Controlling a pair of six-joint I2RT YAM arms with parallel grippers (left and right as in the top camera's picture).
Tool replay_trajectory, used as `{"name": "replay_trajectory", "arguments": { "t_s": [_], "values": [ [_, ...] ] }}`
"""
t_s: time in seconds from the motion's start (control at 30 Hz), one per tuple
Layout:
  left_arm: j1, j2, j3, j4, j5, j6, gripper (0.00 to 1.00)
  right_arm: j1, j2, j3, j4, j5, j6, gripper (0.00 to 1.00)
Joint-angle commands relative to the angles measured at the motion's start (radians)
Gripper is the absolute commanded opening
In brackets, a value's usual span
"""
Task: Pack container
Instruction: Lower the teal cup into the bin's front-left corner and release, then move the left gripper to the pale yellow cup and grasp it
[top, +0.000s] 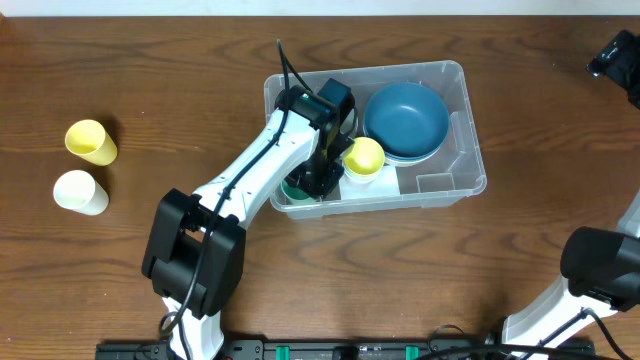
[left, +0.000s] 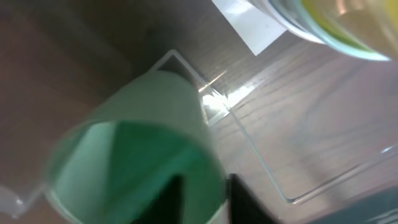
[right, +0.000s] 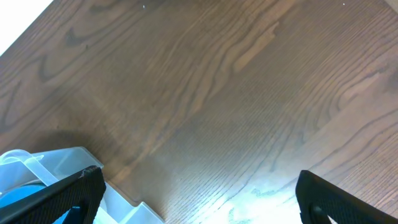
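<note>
The container (top: 440, 183) sat on the counter (top: 150, 80) near the middle, its long side running left to right. My left arm reached down into its front left corner, and my left jaws were low over the green cup (top: 296, 188) there. In my left wrist view the green cup (left: 137, 155) filled the lower left of the frame, blurred. My two dark fingers (left: 176, 200) stood close together at its rim, with the pale edge of the cup between them. Whether the left jaws were clenched on it or had let go, I could not tell. The white label (left: 245, 28) showed beyond.

Just beside the green cup, toward the middle of the container, stood the nested yellow cup (top: 364, 155), seemingly set in a paler one. The blue bowl (top: 405, 120) filled the back right part.

My right jaws were up at the far right of the counter, well apart from everything. They were released, fingers (right: 74, 196) spread wide over bare wood with nothing between them. A corner of the container (right: 56, 165) showed at the lower left of that view.

Well to the left lay the loose yellow cup (top: 91, 141) and the white cup (top: 80, 192), near each other on their sides.
</note>
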Motion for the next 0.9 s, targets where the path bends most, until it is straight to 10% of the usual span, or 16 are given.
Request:
{"name": "replay_trajectory", "arguments": {
  "t_s": [0.0,0.5,0.87],
  "values": [
    [0.004,0.011,-0.003,0.01,-0.007,-0.014,0.56,-0.004,0.008,-0.002,-0.002,0.003,0.015,0.99],
    [0.062,-0.072,0.374,-0.053,-0.039,-0.053,0.57,-0.004,0.008,-0.002,-0.002,0.003,0.015,0.99],
    [0.503,-0.189,0.415,-0.012,-0.311,-0.234,0.6,-0.004,0.008,-0.002,-0.002,0.003,0.015,0.99]
  ]
}}
